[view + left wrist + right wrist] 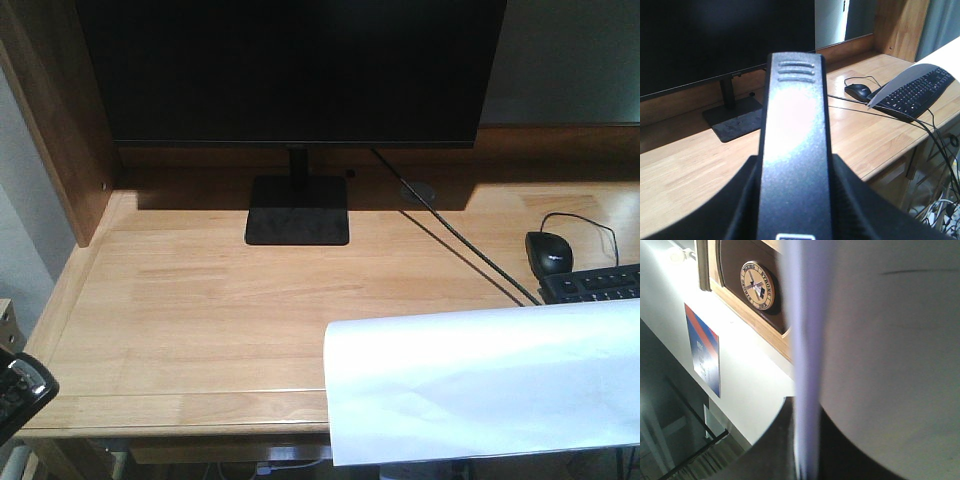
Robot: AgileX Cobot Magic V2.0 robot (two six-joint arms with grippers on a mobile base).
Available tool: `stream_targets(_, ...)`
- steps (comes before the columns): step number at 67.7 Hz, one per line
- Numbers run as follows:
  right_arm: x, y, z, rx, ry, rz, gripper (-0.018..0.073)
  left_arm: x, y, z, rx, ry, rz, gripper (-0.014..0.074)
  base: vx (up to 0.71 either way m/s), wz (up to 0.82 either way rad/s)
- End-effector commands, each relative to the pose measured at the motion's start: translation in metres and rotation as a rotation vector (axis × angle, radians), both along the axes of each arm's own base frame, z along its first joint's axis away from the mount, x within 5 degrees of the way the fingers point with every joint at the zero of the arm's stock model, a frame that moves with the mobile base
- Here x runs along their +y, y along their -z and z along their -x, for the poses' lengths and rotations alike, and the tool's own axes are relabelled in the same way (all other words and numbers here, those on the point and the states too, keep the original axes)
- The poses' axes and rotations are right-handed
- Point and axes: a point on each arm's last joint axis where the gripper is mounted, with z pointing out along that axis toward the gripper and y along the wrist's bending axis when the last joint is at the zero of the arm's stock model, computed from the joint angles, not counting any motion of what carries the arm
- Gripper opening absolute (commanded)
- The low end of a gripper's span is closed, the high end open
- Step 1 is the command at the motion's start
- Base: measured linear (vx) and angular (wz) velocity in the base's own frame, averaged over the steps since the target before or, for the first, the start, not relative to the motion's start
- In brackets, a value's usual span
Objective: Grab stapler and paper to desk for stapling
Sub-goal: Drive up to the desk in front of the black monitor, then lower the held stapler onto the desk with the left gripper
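Neither thing is set down yet: the left fingers (737,212) clamp the stapler (795,150) off the bench's (200,300) front-left corner, the right fingers (772,452) pinch the paper (480,380) over its front-right edge, and placing and stapling remain.

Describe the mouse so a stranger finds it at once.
Start at the big dark monitor on the wooden desk and look right. The mouse lies just left of the keyboard: small, rounded, black, with a looping cord, unlike the flat keyed board.
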Motion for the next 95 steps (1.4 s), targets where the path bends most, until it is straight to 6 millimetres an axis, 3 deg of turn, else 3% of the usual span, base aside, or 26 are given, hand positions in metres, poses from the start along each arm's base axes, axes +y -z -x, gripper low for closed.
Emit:
stream_targets(1, 0.000, -0.002, 0.002, -0.042, -0.008, -0.011, -0.0002, 0.001, -0.019, -0.002, -0.102, -0.020, 0.095, -0.0006, 0.00, 0.00)
stream_targets(39, 0.000, -0.002, 0.002, -0.042, -0.008, -0.011, -0.0002, 0.001, -0.021, -0.002, -0.110, -0.021, 0.113, -0.0006, 0.00, 0.00)
stream_targets(55, 0.000, -0.002, 0.002, -0.042, -0.008, -0.011, -0.0002, 0.000, -0.034, -0.008, -0.157, -0.047, 0.183, -0.0006, 0.00, 0.00)
stream_targets(65, 0.000, -0.002, 0.002, -0.042, -0.008, -0.011, -0.0002, -0.010, -0.051, -0.032, -0.090, -0.047, 0.140, -0.0006, 0.00, 0.00)
stream_targets(79, 0.000, -0.002, 0.002, -0.042, -0.008, -0.011, -0.0002, -0.031, -0.070, -0.083, -0.044, -0.023, -0.015, -0.0006, 0.00, 0.00)
stream_targets(95, 0.000, -0.002, 0.002, -0.042, -0.008, -0.011, -0.0002, -0.055, -0.064, -0.133, 0.021, 0.039, -0.126, -0.0006, 0.00, 0.00)
